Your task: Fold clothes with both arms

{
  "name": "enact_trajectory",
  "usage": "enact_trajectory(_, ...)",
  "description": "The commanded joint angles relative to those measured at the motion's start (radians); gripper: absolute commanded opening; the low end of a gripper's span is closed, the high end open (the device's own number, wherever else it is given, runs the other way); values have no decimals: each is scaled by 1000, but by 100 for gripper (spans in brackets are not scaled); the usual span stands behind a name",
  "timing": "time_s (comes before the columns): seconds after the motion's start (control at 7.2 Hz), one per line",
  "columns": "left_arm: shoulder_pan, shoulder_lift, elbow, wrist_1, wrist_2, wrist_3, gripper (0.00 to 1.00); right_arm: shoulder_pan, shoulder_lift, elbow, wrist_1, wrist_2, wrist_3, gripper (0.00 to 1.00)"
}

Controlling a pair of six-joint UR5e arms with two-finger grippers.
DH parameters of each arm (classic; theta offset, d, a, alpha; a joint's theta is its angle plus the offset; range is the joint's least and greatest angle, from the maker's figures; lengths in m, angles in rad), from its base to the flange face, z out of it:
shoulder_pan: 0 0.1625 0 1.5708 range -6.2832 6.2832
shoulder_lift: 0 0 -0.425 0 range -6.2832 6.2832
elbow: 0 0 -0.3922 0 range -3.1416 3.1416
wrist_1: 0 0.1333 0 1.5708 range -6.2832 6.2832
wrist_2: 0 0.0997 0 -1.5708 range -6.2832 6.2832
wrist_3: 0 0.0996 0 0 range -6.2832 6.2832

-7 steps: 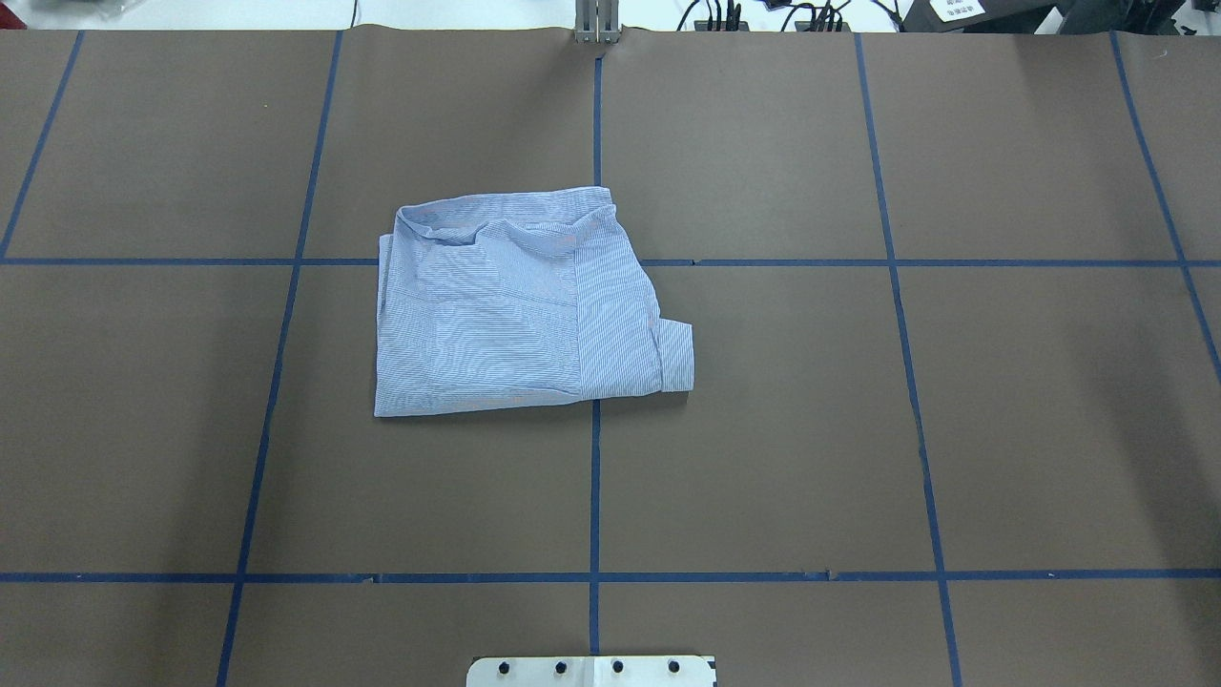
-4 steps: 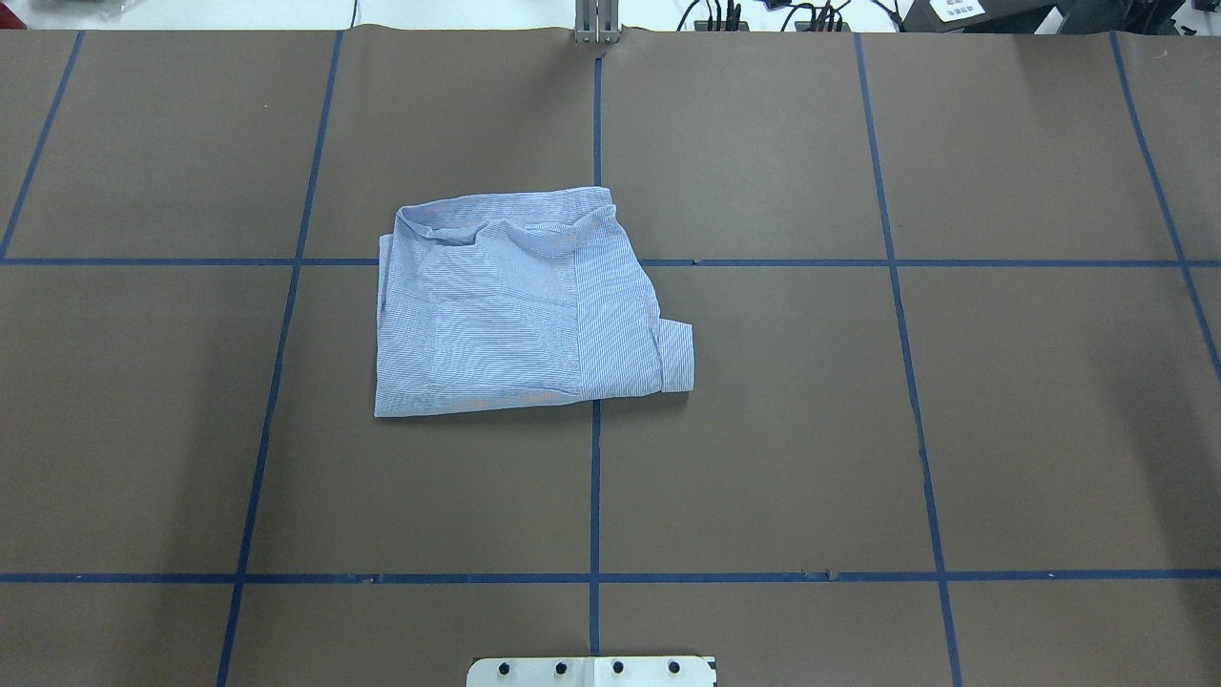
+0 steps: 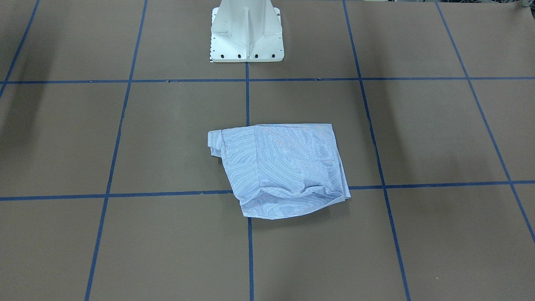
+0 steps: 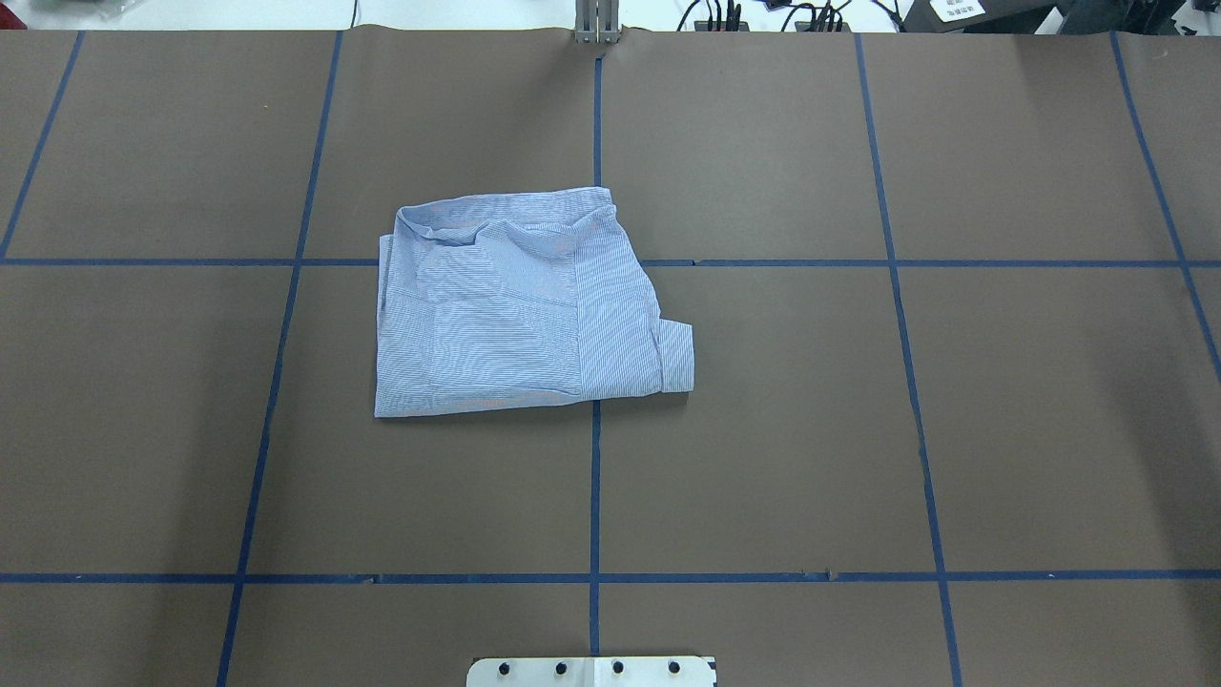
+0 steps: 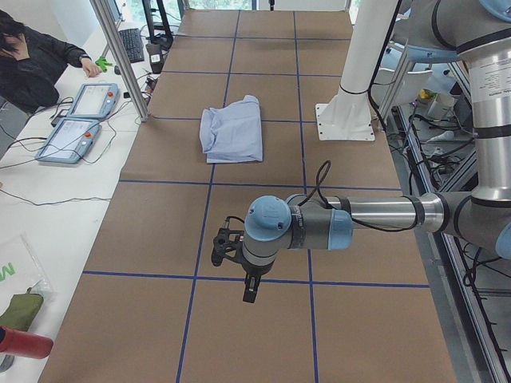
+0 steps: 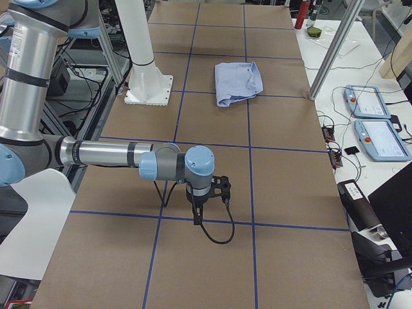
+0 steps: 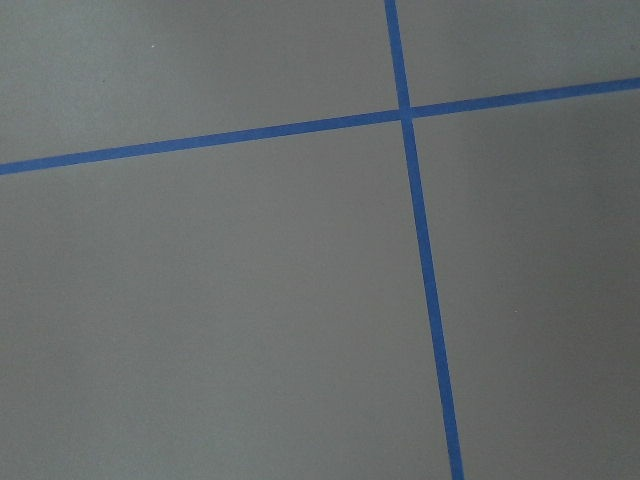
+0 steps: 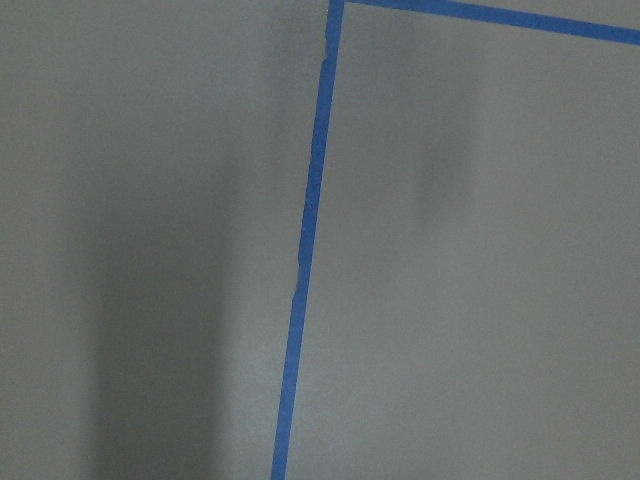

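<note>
The light blue-and-white striped shirt (image 4: 515, 305) lies folded into a compact rectangle near the table's middle, with a cuff sticking out at one side. It also shows in the front view (image 3: 284, 171) and both side views (image 5: 231, 132) (image 6: 238, 80). The left gripper (image 5: 249, 289) hangs over bare table near the left end, far from the shirt. The right gripper (image 6: 196, 215) hangs over bare table near the right end. I cannot tell whether either is open or shut. Both wrist views show only brown table and blue tape.
The white pedestal base (image 3: 246, 33) stands at the robot's side of the table. Blue tape lines (image 4: 594, 477) grid the brown surface. An operator (image 5: 32, 64) and teach pendants (image 5: 80, 120) (image 6: 373, 122) are at the far side bench.
</note>
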Motion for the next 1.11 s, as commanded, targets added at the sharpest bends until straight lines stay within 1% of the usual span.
enact_trajectory(0.0,0,1,-2,-10,0,0,100,0,1,6,0,0,0,100)
enact_trajectory(0.14,0,1,-2,-10,0,0,100,0,2,7,13,0,0,100)
enact_trajectory(0.28,0,1,-4,-10,0,0,100,0,-1,-5,77,0,2,100)
enact_trajectory(0.42,0,1,-2,-10,0,0,100,0,-5,-4,91,0,2,100)
enact_trajectory(0.97,0,2,2,-9,0,0,100,0,-1,-5,96,6,-4,100)
